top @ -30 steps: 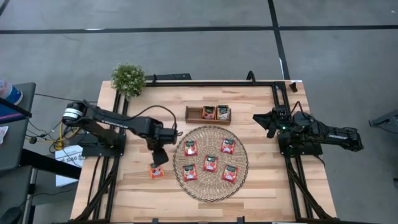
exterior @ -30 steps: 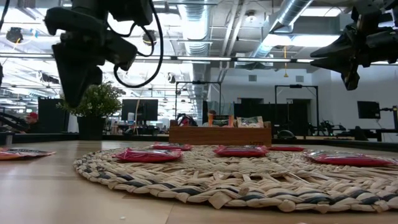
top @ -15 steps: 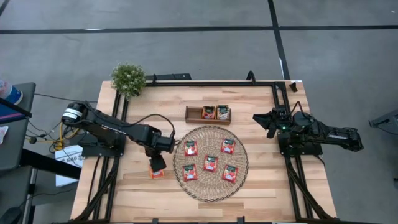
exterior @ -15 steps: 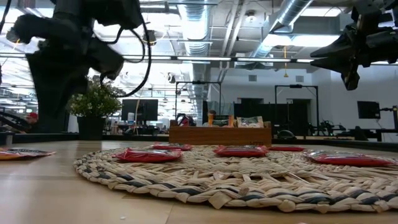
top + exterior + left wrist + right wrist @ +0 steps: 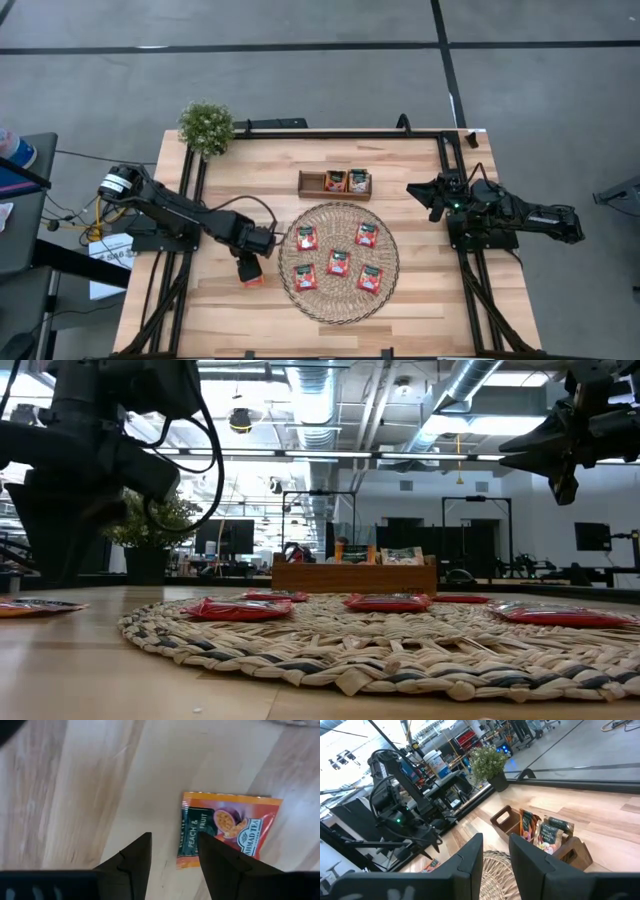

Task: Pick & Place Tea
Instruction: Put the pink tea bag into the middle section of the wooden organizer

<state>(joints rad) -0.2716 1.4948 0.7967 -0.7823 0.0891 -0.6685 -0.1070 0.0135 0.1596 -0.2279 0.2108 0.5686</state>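
One red-orange tea sachet (image 5: 227,832) lies flat on the bare wood left of the round woven mat (image 5: 338,300). My left gripper (image 5: 173,842) points down just above it, open. The sachet's dark-label edge lies below the gap, and most of the sachet lies beyond one finger. In the high view the gripper (image 5: 250,266) covers most of that sachet (image 5: 253,282). Several more red-orange sachets (image 5: 338,262) lie flat on the mat. The wooden tray (image 5: 310,183) holds two groups of upright sachets (image 5: 347,181). My right gripper (image 5: 422,192) waits at the table's right, level and open, holding nothing.
A small potted plant (image 5: 206,126) stands at the far left corner. The wooden tray sits just beyond the mat's far rim, its left slot bare. Black frame rails run along the table's left, right and far edges. Bare wood lies between the mat and the near edge.
My left gripper has moved toward the table's near edge and downward, coming to hang over the sachet left of the mat. The sachet has stayed where it lay.
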